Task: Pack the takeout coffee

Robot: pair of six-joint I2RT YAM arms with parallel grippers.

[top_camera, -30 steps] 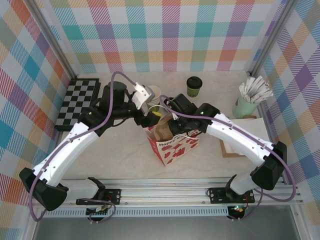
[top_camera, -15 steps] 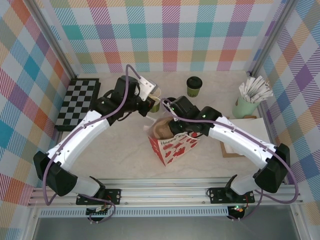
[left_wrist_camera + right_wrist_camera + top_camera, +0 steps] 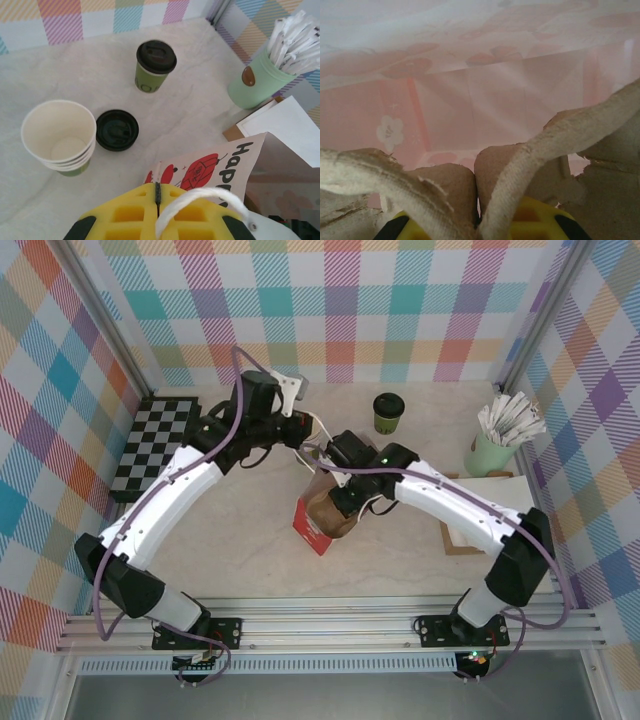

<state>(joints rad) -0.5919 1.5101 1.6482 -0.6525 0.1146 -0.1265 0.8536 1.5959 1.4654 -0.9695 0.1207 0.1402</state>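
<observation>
Coffee cup [image 3: 388,412], lidded, stands upright on the table [image 3: 250,540] in the upper centre-right of the overhead view, well apart from the gift bag [image 3: 318,525]. Left gripper [image 3: 157,197] is clamped on the bag's white handle [image 3: 200,191]. Right gripper [image 3: 477,215] is pinched closed on the brown cardboard cup carrier inside the bag.

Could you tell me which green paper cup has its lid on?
The lone cup farther back, capped in black; the nested stack stands open beside a loose lid.

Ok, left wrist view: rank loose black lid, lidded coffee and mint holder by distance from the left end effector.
1. Loose black lid, just ahead-left of the left end effector.
2. Lidded coffee, farther back, centre.
3. Mint holder, far right.
</observation>
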